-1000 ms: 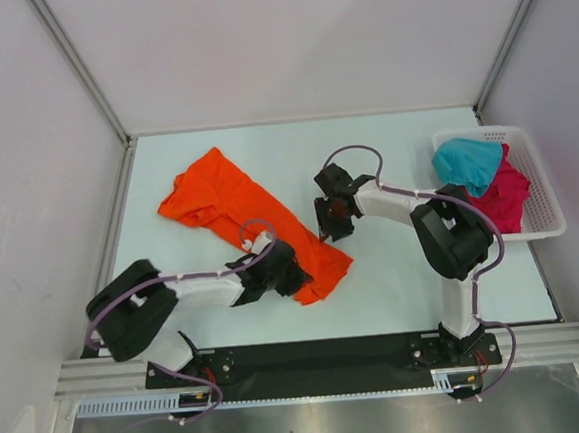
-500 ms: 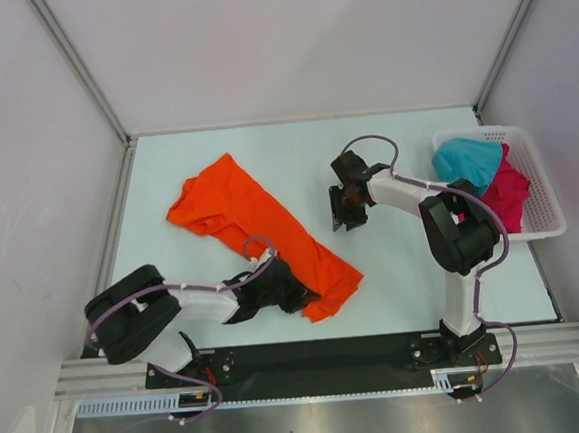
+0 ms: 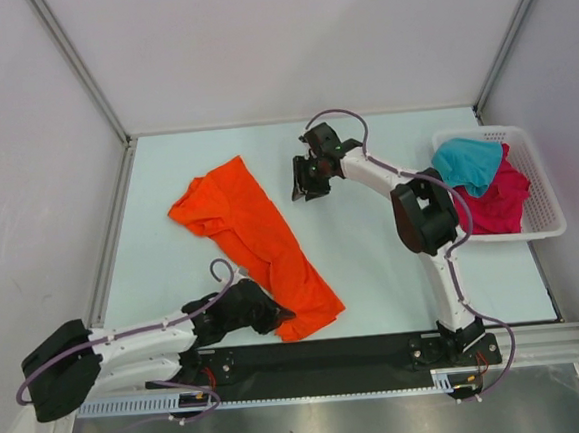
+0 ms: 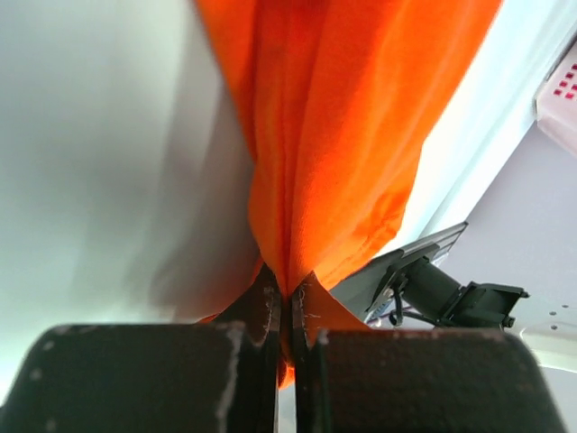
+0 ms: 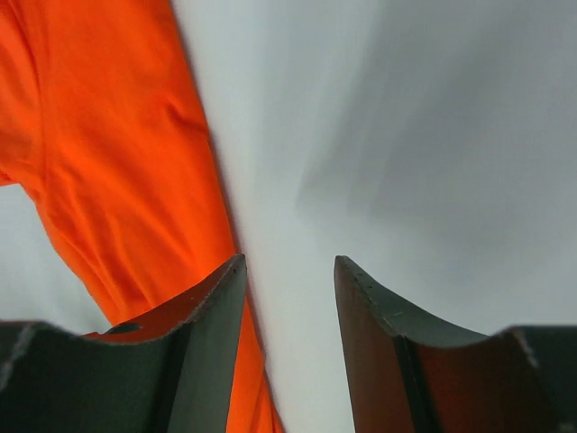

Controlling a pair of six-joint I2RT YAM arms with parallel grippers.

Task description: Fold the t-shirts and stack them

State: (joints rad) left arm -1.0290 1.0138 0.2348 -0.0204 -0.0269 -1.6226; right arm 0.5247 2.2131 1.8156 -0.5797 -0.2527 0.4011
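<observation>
The orange t-shirt (image 3: 256, 231) lies stretched in a long diagonal strip on the table, from upper left to lower middle. My left gripper (image 3: 274, 318) is shut on its near lower hem, and the cloth (image 4: 343, 135) fans out from the closed jaws in the left wrist view. My right gripper (image 3: 300, 189) is open and empty, hovering over bare table just right of the shirt's upper edge (image 5: 99, 162). The teal t-shirt (image 3: 466, 160) and the magenta-pink t-shirt (image 3: 499, 200) lie bunched in the basket.
A white slotted basket (image 3: 543, 191) stands at the right edge of the table. White walls enclose the table on three sides. A black rail (image 3: 330, 354) with both arm bases runs along the near edge.
My left gripper has pulled the shirt's hem toward the near edge and to the left, stretching the shirt. My right gripper has moved up and to the left, away from the shirt's middle.
</observation>
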